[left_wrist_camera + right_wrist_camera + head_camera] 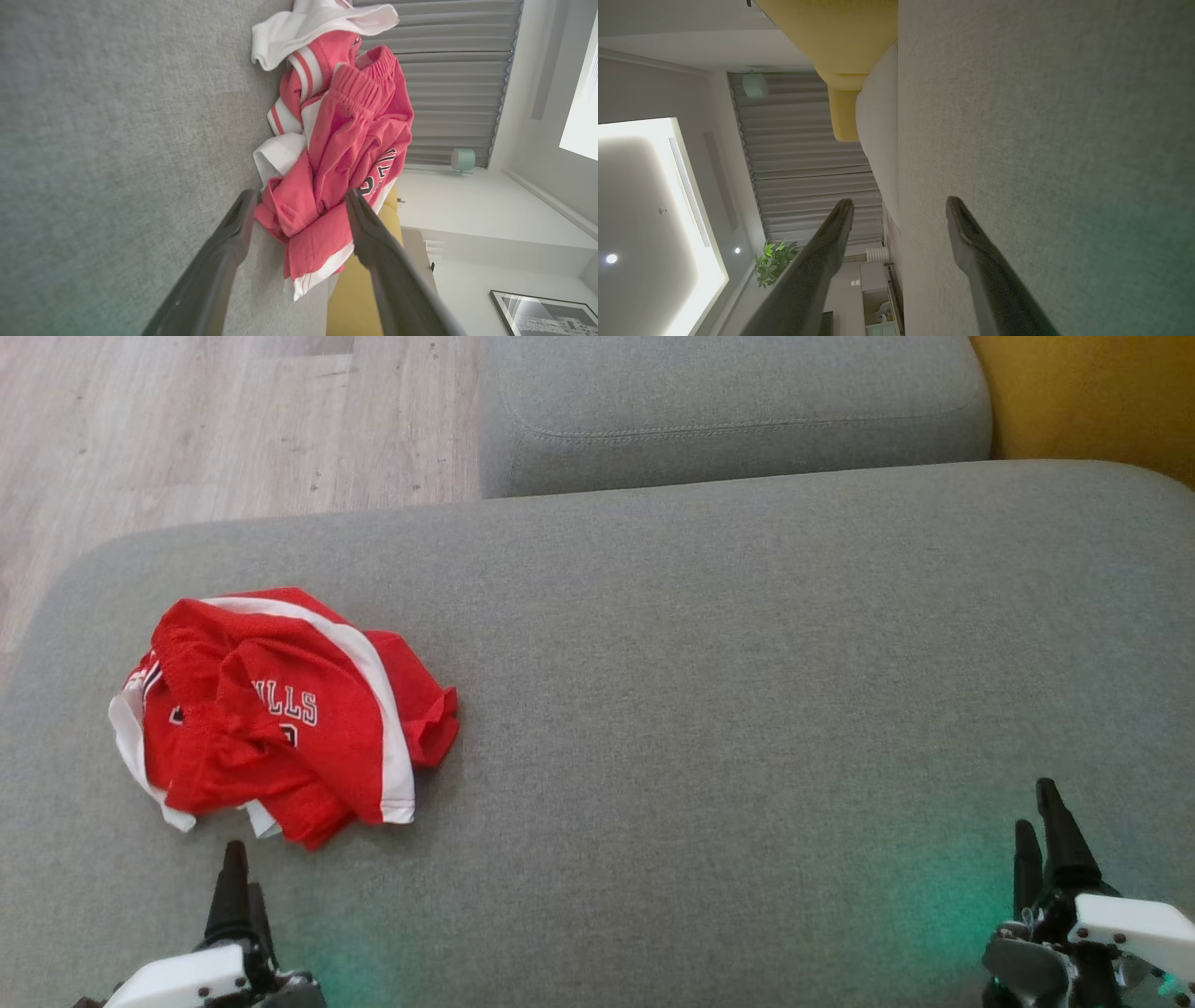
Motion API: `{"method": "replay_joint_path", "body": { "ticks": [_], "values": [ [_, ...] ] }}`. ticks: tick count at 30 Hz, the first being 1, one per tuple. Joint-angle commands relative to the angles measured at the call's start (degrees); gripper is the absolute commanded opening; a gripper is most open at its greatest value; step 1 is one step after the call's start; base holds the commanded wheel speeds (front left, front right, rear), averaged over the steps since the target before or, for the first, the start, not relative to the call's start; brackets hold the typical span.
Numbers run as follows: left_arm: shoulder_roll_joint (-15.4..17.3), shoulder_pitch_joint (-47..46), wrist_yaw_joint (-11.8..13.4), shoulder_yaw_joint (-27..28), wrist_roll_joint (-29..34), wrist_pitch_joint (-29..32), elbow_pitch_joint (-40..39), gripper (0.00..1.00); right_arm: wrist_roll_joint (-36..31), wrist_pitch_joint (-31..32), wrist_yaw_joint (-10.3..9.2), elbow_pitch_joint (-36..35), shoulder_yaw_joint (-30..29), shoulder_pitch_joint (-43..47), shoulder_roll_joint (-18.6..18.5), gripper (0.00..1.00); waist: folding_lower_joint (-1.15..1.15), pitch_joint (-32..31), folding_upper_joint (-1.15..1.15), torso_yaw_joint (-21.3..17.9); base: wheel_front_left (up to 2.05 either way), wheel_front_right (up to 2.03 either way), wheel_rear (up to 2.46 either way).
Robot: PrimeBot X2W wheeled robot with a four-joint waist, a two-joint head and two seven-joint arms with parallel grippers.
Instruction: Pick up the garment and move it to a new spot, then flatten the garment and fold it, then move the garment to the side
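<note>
Where the garment lies, head view: the red-and-white garment (pixel 280 709) sits crumpled on the left part of the grey sofa cushion (pixel 700 663), with a white stripe and the letters "LLS" facing up.
Left claw, head view: the left claw (pixel 241 873) rises at the lower left, its tips just short of the garment's near edge and apart from it. It is turned edge-on, so its gap cannot be read from this view.
Right claw, head view: the right claw (pixel 1034 807) stands at the lower right over bare cushion, well apart from the garment, and is also edge-on.
Surroundings, head view: a second cushion (pixel 728 420) lies beyond, with wooden floor (pixel 187 429) at the upper left and yellow upholstery (pixel 1092 401) at the upper right. A green glow (pixel 934 896) tints the fabric near the claws.
Left claw, left wrist view: it is spread wide, and its dark fingers (pixel 224 261) frame the garment's nearest folds. Nothing is pinched, and I cannot tell whether cloth touches a finger.
Garment, left wrist view: it is a loose heap on the grey cushion, with a gathered waistband (pixel 359 84) showing and white fabric at the far end.
Right claw, right wrist view: the fingers are spread with nothing between them, close to the bare cushion surface.
Background, right wrist view: a pleated curtain (pixel 808 186) and a green plant (pixel 773 261).
</note>
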Motion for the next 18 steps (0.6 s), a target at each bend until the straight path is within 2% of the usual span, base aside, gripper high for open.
{"method": "replay_joint_path", "body": {
  "ticks": [1,9,18],
  "values": [
    [0.28,-2.15,-0.05,0.07,0.26,-0.65,-2.19,1.0,-0.96,-0.83,0.0,-2.26,0.38,-2.26,-0.3,1.0,0.0,-0.02,0.0,0.02,0.0,0.0,0.0],
    [0.3,-1.99,-0.07,0.69,1.84,-1.99,-2.77,1.0,-5.73,-2.18,-0.01,-3.06,0.35,-2.24,-0.33,1.0,0.0,-0.08,0.0,0.3,0.0,0.0,0.0],
    [0.34,-2.46,-0.09,2.18,6.4,-3.51,-4.17,1.0,-13.87,-3.7,-0.01,-4.93,0.21,-2.53,-0.36,1.0,0.0,0.0,0.0,0.45,0.0,0.0,0.0]
  ]
}}
